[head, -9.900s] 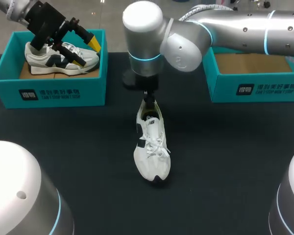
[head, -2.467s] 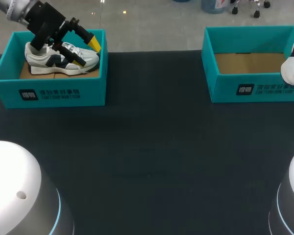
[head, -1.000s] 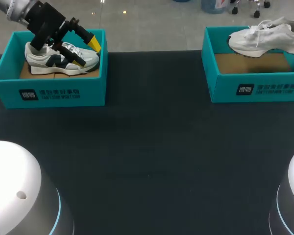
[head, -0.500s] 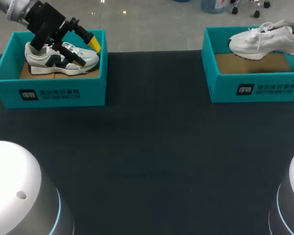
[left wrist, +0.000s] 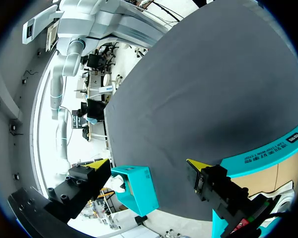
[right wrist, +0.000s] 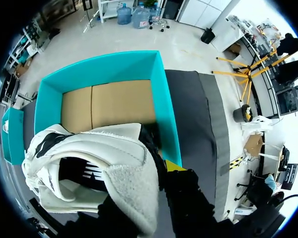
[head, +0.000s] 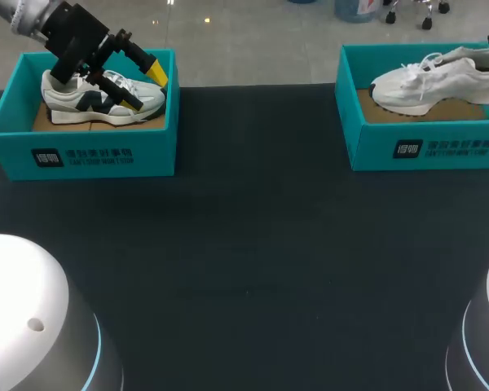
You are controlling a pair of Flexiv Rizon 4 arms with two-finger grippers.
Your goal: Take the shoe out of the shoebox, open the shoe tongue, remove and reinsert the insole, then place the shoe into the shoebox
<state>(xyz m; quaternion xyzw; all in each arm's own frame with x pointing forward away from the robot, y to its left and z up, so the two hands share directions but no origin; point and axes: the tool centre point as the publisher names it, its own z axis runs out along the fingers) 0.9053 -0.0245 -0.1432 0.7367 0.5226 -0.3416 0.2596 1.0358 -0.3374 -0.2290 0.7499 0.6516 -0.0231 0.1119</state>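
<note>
A white shoe (head: 428, 81) is held over the right teal shoebox (head: 424, 151), its toe toward the table's middle. In the right wrist view my right gripper (right wrist: 156, 171) is shut on the padded heel collar of the white shoe (right wrist: 104, 168). One yellow tip shows outside the collar; the other finger is hidden inside the shoe. Ahead of the right gripper lie the box's cardboard floor and the teal wall (right wrist: 161, 99). My left gripper (head: 143, 85) stands open just above a white-and-navy shoe (head: 69, 102) in the left teal shoebox (head: 98, 155).
Dark tabletop (head: 253, 244) stretches between the two boxes. In the left wrist view the open left gripper (left wrist: 149, 166) looks across the table, with the far teal box (left wrist: 136, 191) small between its fingers and the near box's rim (left wrist: 268, 153) beside one finger.
The white shoe has come down and shifted left, still held over the right box. My left arm has kept still.
</note>
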